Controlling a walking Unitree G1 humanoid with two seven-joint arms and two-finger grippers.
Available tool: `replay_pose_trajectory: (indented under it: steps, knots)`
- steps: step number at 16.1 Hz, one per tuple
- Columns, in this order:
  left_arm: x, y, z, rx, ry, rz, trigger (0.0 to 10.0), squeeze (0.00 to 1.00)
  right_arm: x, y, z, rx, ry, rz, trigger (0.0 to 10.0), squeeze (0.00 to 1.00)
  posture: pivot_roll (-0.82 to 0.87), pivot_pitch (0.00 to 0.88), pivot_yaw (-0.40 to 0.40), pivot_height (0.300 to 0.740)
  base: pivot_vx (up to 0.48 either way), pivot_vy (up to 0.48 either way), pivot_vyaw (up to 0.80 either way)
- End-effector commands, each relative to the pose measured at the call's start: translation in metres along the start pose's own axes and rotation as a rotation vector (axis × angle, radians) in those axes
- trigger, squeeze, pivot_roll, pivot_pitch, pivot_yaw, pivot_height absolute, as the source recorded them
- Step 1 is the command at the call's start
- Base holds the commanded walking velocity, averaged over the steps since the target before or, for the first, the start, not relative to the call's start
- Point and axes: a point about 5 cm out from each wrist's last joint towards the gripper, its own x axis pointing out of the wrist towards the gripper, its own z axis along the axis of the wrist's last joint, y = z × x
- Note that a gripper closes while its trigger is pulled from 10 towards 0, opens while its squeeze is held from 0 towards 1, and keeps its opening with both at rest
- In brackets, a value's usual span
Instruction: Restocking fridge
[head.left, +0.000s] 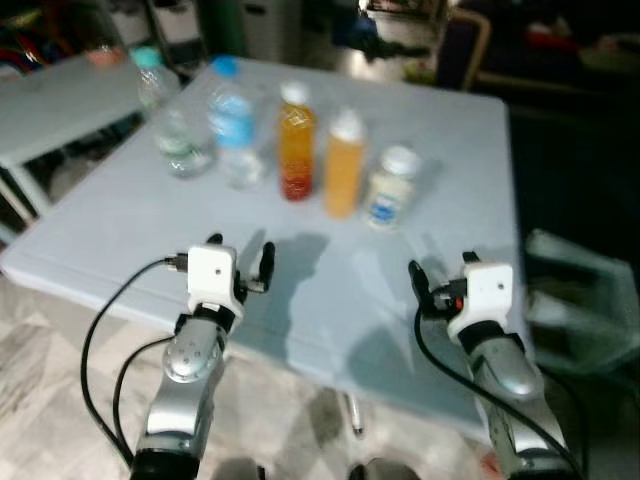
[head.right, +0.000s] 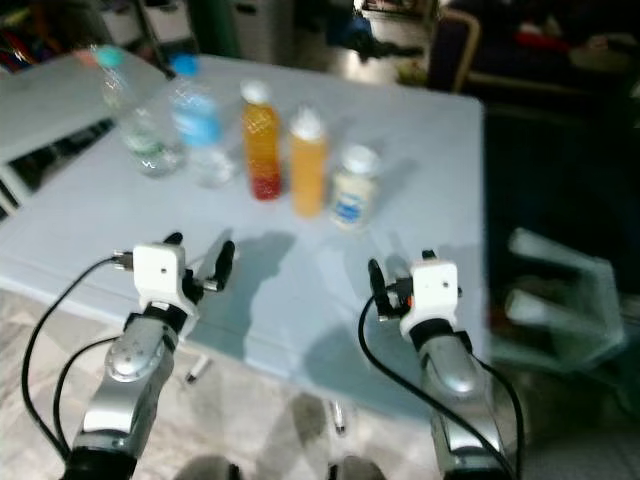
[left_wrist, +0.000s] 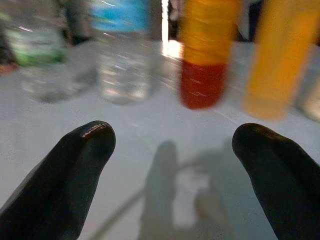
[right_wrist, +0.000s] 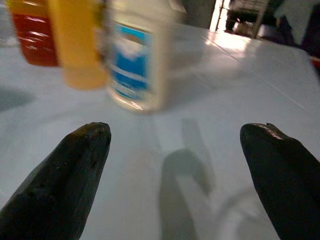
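Five bottles stand in a row on the pale blue table (head.left: 440, 130): a clear water bottle with a teal cap (head.left: 170, 130), a water bottle with a blue label (head.left: 233, 125), an orange-and-red drink (head.left: 296, 145), an orange juice bottle (head.left: 344, 165) and a short white bottle with a blue label (head.left: 390, 190). My left gripper (head.left: 240, 250) hovers open over the table's near part, facing the water and red drink (left_wrist: 202, 55). Also open, my right gripper (head.left: 440, 268) sits nearer the right edge, pointing toward the white bottle (right_wrist: 137, 55). Nothing is between either pair of fingers.
A second pale table (head.left: 60, 100) stands at the back left. Behind the main table is a chair (head.left: 465, 45). A translucent object (head.left: 585, 300) sits low beside the table's right edge. The table's near edge lies just under my wrists, with tiled floor (head.left: 40, 370) below.
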Motion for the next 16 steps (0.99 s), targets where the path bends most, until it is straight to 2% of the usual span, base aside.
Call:
replay_pose_trajectory:
  steps: [1, 6, 9, 12, 16]
  knots:
    - [-0.003, 0.008, -0.003, 0.014, 0.014, 0.027, 10.0, 0.0, 0.002, 0.007, 0.003, 0.007, -0.015, 0.009, 10.0, 0.0, 0.03, 0.093, -0.023, 0.74, 0.0, 0.0, 0.0]
    - [-0.003, 0.01, -0.002, 0.024, 0.017, 0.026, 10.0, 0.0, 0.007, 0.004, 0.009, -0.008, -0.048, -0.018, 10.0, 0.0, 0.04, 0.092, -0.022, 0.74, 0.0, 0.0, 0.0]
    - [-0.003, 0.011, -0.001, 0.026, 0.015, 0.025, 10.0, 0.0, 0.01, -0.002, 0.02, -0.051, -0.097, -0.067, 10.0, 0.0, 0.04, 0.094, -0.018, 0.74, 0.0, 0.0, 0.0]
    - [-0.002, 0.01, 0.0, 0.028, 0.015, 0.019, 10.0, 0.0, 0.019, -0.01, 0.035, -0.07, -0.154, -0.104, 10.0, 0.0, 0.04, 0.106, -0.01, 0.74, 0.0, 0.0, 0.0]
    - [-0.002, 0.013, 0.001, 0.038, 0.012, 0.015, 10.0, 0.0, 0.043, -0.013, 0.059, -0.067, -0.219, -0.056, 10.0, 0.0, 0.06, 0.113, -0.002, 0.74, 0.0, 0.0, 0.0]
